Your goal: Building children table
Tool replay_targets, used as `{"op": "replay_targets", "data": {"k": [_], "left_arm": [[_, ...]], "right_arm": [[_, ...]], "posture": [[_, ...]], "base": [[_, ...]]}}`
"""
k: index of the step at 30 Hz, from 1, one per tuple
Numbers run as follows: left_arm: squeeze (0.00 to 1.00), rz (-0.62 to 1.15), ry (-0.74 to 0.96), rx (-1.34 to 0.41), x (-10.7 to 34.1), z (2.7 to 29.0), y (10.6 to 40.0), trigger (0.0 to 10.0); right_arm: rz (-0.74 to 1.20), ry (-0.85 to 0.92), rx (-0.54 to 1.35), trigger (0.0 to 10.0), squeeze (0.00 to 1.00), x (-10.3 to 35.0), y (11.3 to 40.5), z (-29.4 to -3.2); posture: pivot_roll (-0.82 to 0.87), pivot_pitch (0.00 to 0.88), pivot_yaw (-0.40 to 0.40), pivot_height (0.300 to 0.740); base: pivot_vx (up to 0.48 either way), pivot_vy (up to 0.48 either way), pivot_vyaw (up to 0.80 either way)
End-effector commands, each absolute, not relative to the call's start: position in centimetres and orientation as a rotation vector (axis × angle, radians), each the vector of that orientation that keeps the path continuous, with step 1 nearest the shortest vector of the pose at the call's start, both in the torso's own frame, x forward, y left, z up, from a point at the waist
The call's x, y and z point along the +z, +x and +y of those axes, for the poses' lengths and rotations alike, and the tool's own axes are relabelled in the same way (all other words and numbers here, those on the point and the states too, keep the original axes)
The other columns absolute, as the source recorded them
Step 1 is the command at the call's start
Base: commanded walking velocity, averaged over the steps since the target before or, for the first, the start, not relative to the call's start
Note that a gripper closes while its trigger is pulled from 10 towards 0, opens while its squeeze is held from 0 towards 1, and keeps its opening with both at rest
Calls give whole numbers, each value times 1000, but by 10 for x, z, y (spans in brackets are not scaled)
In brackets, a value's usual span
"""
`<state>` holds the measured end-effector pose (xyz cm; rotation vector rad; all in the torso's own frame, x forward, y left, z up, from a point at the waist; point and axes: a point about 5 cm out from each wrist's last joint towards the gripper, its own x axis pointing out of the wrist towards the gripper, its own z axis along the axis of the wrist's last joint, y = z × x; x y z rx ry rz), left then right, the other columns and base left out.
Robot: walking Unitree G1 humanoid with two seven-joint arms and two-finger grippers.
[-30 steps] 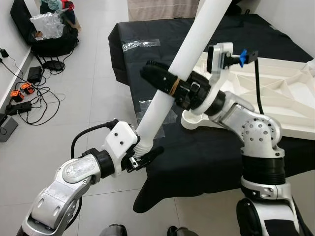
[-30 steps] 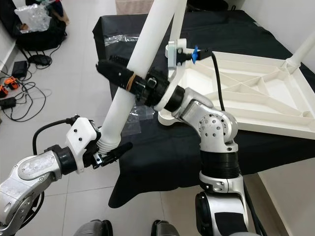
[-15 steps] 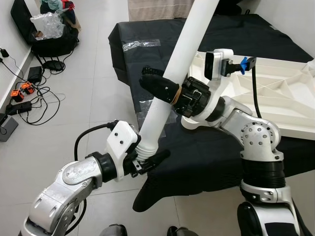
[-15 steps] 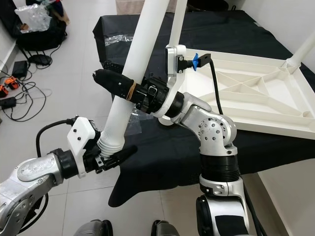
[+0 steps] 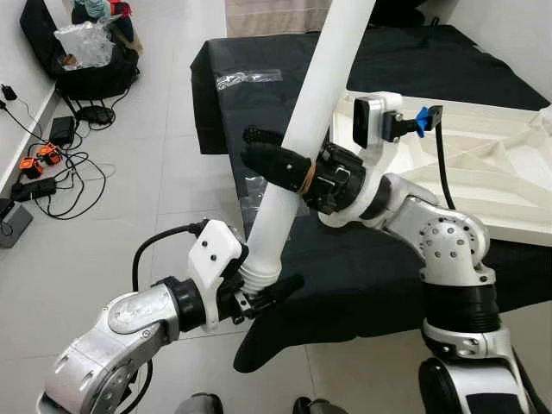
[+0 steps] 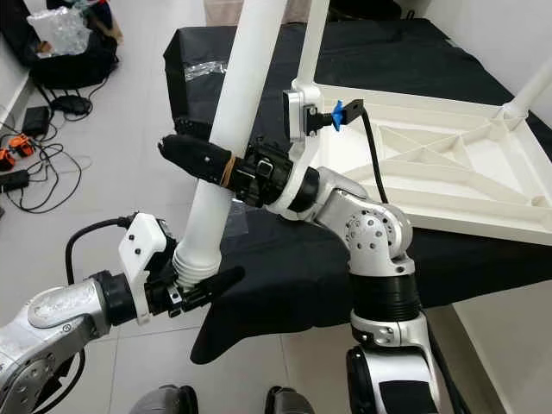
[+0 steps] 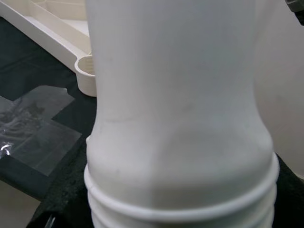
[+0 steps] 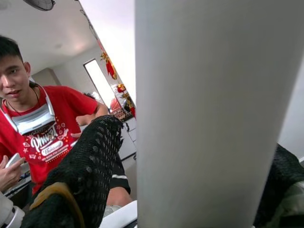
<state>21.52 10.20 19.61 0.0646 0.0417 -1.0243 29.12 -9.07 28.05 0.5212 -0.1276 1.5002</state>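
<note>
While a long white leg [image 5: 302, 147] is held slanting up over the near-left corner of the black-draped worktop [image 5: 362, 267], it is held at two places. The ribbed lower end of the leg is pinched by the left tool [image 5: 259, 289], low and near, off the worktop's edge above the grey floor [image 5: 112, 216]. Higher up, the leg's shaft is loosely held by the right tool [image 5: 280, 164], whose black fingers [image 6: 194, 155] stand on either side of it and point left. The leg's upper end runs out of view at the top.

On the worktop to the right, an upturned white tabletop [image 5: 483, 172] is laid with its ribbed underside showing; its round corner socket [image 7: 85, 76] is seen just beside the leg. Clear plastic bags [image 5: 246, 78] lie on the cloth at the far left. In the right wrist view, a person in a red shirt [image 8: 40, 137] is seen behind the leg.
</note>
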Motion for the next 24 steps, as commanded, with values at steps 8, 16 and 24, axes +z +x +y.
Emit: {"op": "replay_targets", "data": {"k": [8,16,24], "left_arm": [[0,55,53,-1080,196,98,202,10000],[0,68,41,-1090,196,97,199,10000],[0,70,44,-1088,196,96,198,10000]], "right_arm": [[-94,440,1549,10000,0,273,285,-89],[-83,433,1576,0,0,271,283,-91],[-85,438,1596,0,0,271,281,-92]], "posture": [[56,165,-29,740],[53,166,-27,740],[53,166,-27,740]], "base": [[0,0,0],[0,0,0],[0,0,0]]}}
